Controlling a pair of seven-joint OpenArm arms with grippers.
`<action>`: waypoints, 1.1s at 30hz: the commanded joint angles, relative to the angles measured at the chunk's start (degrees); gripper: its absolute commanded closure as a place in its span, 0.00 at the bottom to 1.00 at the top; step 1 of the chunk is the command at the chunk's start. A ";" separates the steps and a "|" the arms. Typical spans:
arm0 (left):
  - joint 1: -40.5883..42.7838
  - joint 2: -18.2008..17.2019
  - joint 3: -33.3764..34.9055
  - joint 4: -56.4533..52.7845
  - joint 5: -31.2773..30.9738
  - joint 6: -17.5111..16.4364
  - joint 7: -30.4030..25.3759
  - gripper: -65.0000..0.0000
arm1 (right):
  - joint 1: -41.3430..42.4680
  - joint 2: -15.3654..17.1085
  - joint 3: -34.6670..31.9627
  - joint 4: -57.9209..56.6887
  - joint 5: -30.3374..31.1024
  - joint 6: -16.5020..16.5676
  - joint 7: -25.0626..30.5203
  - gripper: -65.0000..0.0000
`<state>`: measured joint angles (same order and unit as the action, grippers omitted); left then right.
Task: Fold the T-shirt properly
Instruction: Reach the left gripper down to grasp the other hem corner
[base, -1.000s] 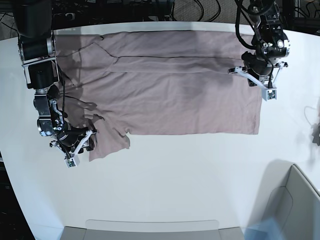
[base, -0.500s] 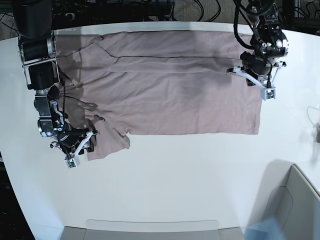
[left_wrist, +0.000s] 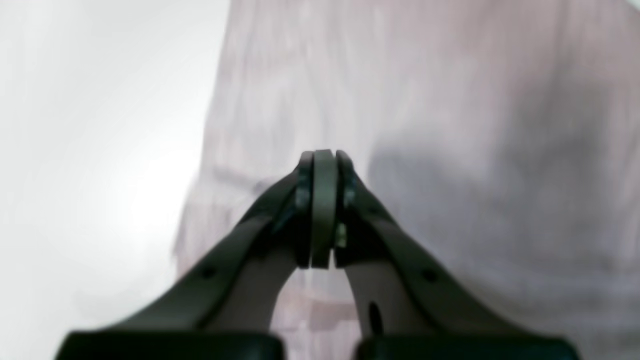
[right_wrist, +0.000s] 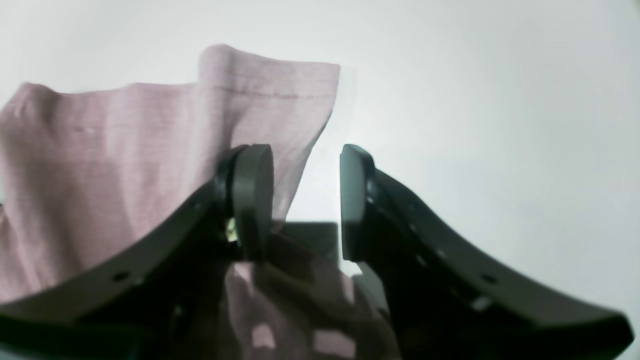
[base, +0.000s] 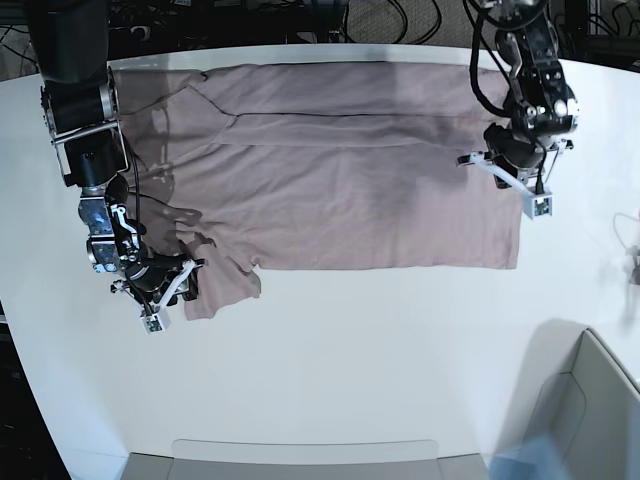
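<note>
White table (base: 330, 370); grey bin (base: 585, 400) at corner; cables (base: 380, 20) behind.

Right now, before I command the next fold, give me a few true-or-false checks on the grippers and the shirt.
1. The left gripper is shut, its pads pressed together. True.
2. The right gripper is shut tight on the sleeve. False: its jaws stand apart, with bare table showing in the gap; the T-shirt lies beside and under one finger.
3. The T-shirt is already folded into a compact square. False: it lies spread wide across the table, with only its far edge turned over.
4. In the base view, the left gripper is over the shirt's right-hand end. True.
5. The right gripper is at the shirt's near-left corner in the base view. True.
</note>
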<state>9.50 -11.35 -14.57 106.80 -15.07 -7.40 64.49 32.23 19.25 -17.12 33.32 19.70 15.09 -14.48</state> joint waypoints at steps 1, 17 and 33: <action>-2.68 -1.88 -0.07 -0.74 -0.27 0.32 -1.68 0.83 | 0.78 0.23 -0.15 -0.05 -0.41 0.69 -2.97 0.65; -30.20 -12.51 13.56 -42.41 -0.45 0.15 -12.93 0.67 | 1.05 0.40 -0.15 -0.22 -0.41 0.69 -2.97 0.65; -34.07 -13.39 13.56 -54.98 -1.15 0.15 -16.62 0.67 | 0.87 1.81 -0.15 -0.05 -0.41 0.69 -2.97 0.65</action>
<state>-23.88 -23.90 -0.86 51.66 -17.15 -7.90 47.24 32.38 20.32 -17.28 33.28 19.77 15.88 -14.98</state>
